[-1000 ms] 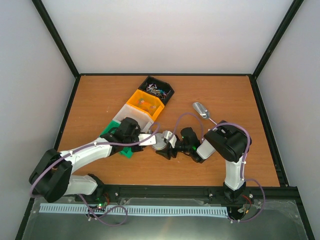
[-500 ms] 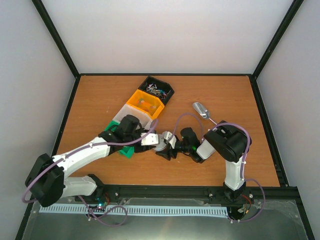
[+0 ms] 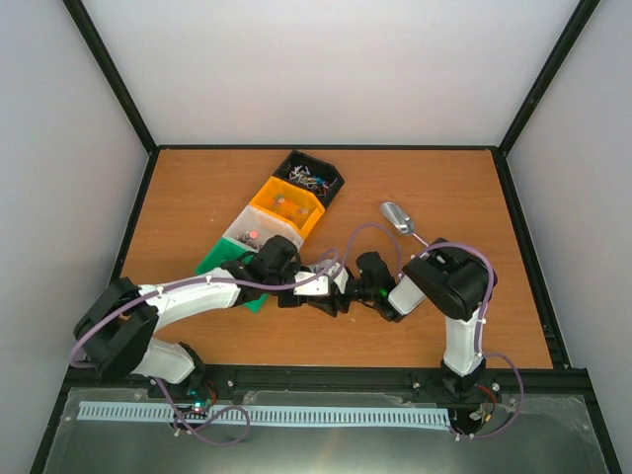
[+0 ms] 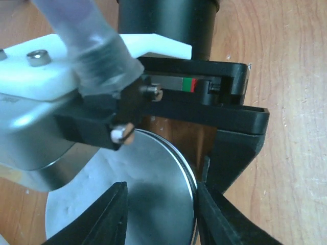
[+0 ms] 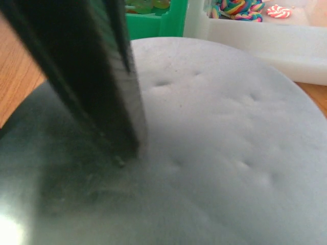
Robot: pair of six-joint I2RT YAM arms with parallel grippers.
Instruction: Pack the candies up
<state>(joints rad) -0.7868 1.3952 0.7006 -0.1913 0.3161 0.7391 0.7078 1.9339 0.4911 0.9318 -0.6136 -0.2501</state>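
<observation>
Legible text, labels, brands, numbers: none. Every marking in the three views is too small or blurred to read.

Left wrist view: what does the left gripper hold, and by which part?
Cannot tell: the left gripper straddles part of the silver lid, but contact is not visible.

Left arm [image 3: 197,293]: it has swung toward the middle of the frame. Its big joint at lower left sits higher and further right than half a second ago.
Left pincer [image 3: 314,287]: it has slid right, from just beside the silver lid to directly over it.
Silver lid [image 4: 153,194]: it was plain in the overhead view a second ago and is now hidden there beneath the pincer.
White bin [image 3: 235,225]: the wrist no longer covers it, and a red candy [image 3: 252,233] now shows inside.
</observation>
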